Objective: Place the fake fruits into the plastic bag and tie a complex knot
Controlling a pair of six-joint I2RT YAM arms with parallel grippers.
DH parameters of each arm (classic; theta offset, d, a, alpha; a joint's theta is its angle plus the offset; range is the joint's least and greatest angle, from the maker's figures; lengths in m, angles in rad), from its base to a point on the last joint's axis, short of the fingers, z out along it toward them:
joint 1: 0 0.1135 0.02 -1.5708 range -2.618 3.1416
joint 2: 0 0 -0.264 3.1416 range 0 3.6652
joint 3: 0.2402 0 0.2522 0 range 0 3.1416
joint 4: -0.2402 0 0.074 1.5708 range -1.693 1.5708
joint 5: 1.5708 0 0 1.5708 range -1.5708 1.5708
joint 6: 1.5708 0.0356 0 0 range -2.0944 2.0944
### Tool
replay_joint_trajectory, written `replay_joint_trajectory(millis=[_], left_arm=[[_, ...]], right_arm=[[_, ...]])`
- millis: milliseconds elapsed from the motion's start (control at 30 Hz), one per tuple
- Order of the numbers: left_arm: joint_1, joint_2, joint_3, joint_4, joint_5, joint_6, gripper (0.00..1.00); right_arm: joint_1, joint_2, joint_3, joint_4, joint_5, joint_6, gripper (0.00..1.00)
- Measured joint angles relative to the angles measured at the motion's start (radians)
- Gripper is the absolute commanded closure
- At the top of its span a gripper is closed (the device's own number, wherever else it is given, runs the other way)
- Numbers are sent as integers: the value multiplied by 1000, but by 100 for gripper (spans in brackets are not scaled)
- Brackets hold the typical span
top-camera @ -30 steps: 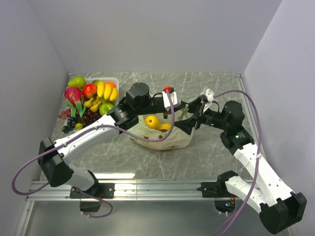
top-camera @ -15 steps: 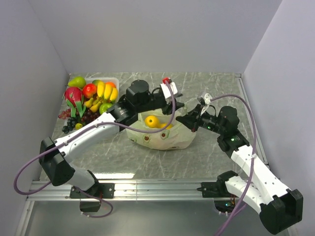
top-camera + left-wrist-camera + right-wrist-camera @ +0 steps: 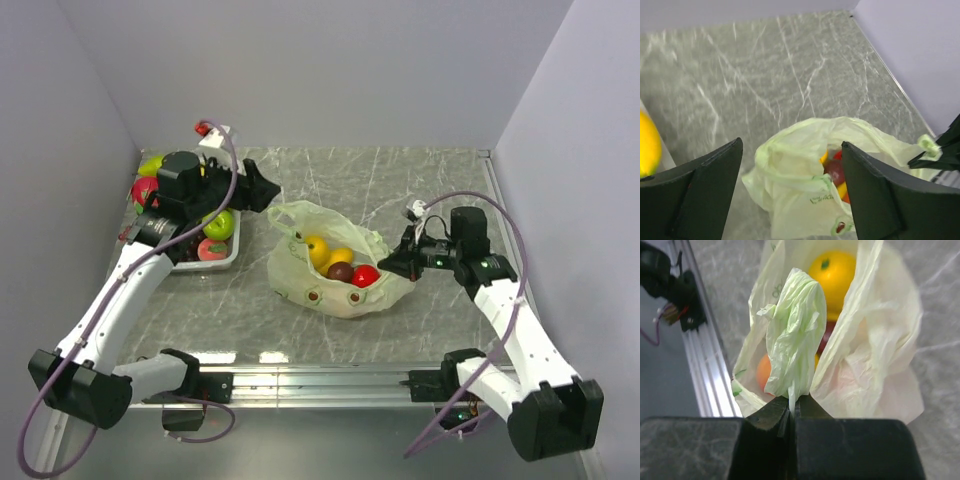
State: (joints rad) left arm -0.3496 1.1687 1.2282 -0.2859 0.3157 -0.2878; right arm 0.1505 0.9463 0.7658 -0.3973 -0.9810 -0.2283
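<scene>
The pale-green plastic bag (image 3: pixel 335 285) lies mid-table with its mouth open. Inside it are fake fruits: a yellow lemon (image 3: pixel 317 248), a dark one (image 3: pixel 341 270) and a red one (image 3: pixel 365 276). My right gripper (image 3: pixel 402 263) is at the bag's right rim, shut on a bag handle (image 3: pixel 795 330). In the right wrist view its jaws (image 3: pixel 794 409) pinch the crinkled plastic, with an orange-yellow fruit (image 3: pixel 832 270) beyond. My left gripper (image 3: pixel 268 190) hangs open above and left of the bag (image 3: pixel 805 190), holding nothing. No knot is in view.
A clear tray (image 3: pixel 228 262) at the left holds more fruits, among them a green apple (image 3: pixel 218 224) and a peach (image 3: pixel 212 250). A yellow fruit (image 3: pixel 647 150) shows at the left wrist view's edge. The metal rail (image 3: pixel 320 378) runs along the near edge.
My left gripper opened and swung left from the bag towards the tray. My right gripper closed on the bag handle. The bag's mouth now shows a red and a dark fruit.
</scene>
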Motion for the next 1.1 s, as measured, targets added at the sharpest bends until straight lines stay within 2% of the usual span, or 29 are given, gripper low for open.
replay_joint_trajectory(millis=[167, 367, 467, 567, 633, 667, 700, 733, 800, 900, 1000, 1100], left_arm=[[50, -2, -67, -51, -8, -129, 11], [55, 48, -174, -60, 46, -254, 12], [54, 76, -210, -45, 76, -294, 17], [53, 126, -228, 2, 109, -337, 31], [52, 170, -228, 61, 134, -367, 49], [51, 190, -227, 86, 145, -375, 61], [51, 211, -223, 111, 164, -387, 87], [51, 238, -209, 135, 183, -393, 98], [51, 285, -151, 162, 209, -378, 100], [56, 308, -47, 192, 222, -348, 100], [71, 276, 30, 225, 220, -301, 100], [72, 203, 45, 221, 213, -235, 100]], right_arm=[[0, 100, 33, -166, -1, -105, 100], [0, 131, 39, -208, 0, -114, 100], [0, 157, 44, -212, 3, -114, 100], [0, 159, 45, -213, 10, -108, 100], [0, 159, 47, -213, 18, -104, 100], [0, 159, 48, -214, 23, -102, 100], [-2, 159, 51, -220, 31, -101, 100], [-11, 158, 54, -225, 33, -98, 100], [-53, 151, 68, -252, 42, -98, 100], [-185, 128, 119, -307, 47, -105, 100], [-334, 89, 190, -351, 35, -109, 100], [-427, 58, 249, -360, -9, -103, 100]])
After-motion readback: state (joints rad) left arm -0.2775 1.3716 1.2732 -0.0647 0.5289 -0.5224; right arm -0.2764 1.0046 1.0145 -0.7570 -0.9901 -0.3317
